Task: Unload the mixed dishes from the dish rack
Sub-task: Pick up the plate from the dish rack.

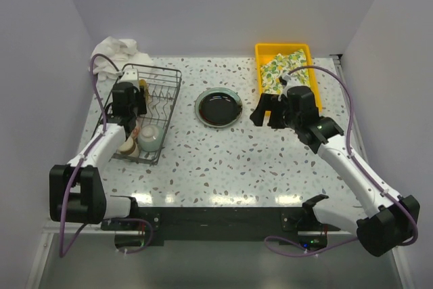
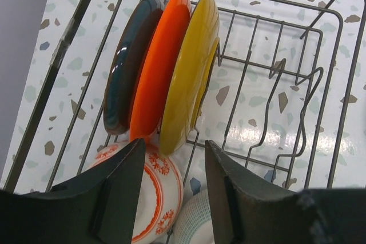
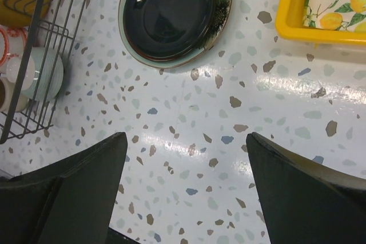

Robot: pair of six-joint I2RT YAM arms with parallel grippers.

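The dish rack [image 1: 170,97] [image 2: 320,78] stands at the table's left. In it three plates stand on edge side by side: dark teal [image 2: 128,61], orange [image 2: 160,67] and yellow [image 2: 191,67]. Below them lie a red-white patterned bowl [image 2: 154,187] and a whitish cup [image 2: 197,221] [image 1: 149,137], with a grey-brown cup [image 1: 128,145] beside it. My left gripper [image 2: 173,147] [image 1: 139,103] hovers over the rack, open, its fingers either side of the yellow plate's lower rim without touching it. A pale green plate with a black plate stacked on it lies flat mid-table. My right gripper [image 3: 186,135] [image 1: 267,109] is open above bare table.
A yellow tray [image 1: 262,52] [image 3: 286,24] with a lemon-print cloth sits at the back right. A crumpled white cloth [image 1: 115,52] lies behind the rack. White walls close in the table on three sides.
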